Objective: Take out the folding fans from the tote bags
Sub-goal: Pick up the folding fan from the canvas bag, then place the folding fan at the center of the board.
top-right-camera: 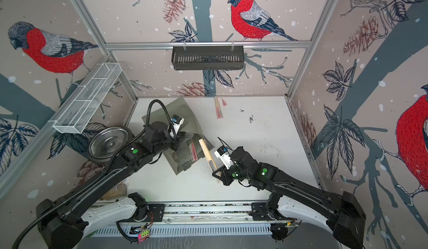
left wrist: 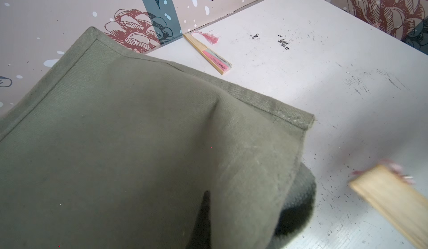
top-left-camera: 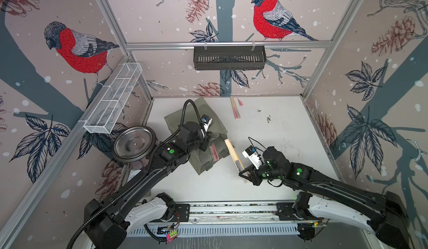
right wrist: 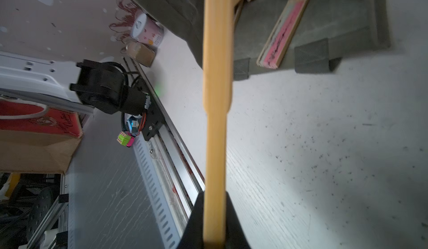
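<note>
Folding fan (top-left-camera: 233,151) — wide end clamped in right claw (top-left-camera: 243,173), angled beside mouth of tote bag (top-left-camera: 201,166) above counter (top-left-camera: 278,132); left claw (top-left-camera: 205,144) closed, apparently pinching fabric to keep the bag anchored.

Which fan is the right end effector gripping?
The plain bamboo fan, clamped at its near end. The pink-edged fan on the tote bag and the tasselled fan by the wall lie free.

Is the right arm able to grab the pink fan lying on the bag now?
Probably not yet: the right gripper is shut on a bamboo fan. The pink fan lies uncovered on the tote bag nearby.
</note>
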`<action>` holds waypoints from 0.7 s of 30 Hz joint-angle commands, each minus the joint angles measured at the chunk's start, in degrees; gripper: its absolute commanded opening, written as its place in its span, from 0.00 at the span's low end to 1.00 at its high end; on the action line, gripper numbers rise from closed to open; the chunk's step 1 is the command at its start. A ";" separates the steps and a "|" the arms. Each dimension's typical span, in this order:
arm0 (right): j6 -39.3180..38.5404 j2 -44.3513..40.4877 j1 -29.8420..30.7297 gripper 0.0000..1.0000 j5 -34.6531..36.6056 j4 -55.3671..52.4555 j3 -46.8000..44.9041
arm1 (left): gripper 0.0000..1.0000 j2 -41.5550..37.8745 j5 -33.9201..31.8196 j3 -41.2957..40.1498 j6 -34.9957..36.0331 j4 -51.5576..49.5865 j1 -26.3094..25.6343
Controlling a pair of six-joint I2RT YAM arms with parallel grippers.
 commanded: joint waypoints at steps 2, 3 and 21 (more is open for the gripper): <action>-0.21 -4.48 -1.35 0.13 5.88 9.65 -1.37 | 0.00 -0.51 0.60 0.33 0.41 2.12 -0.11; -0.25 -4.94 -2.44 0.14 6.96 10.29 -1.07 | 0.00 -0.47 0.69 0.33 0.39 2.16 -0.12; -2.36 24.52 -34.14 0.13 5.05 13.82 16.14 | 0.00 -0.37 0.19 0.05 0.34 2.08 -0.11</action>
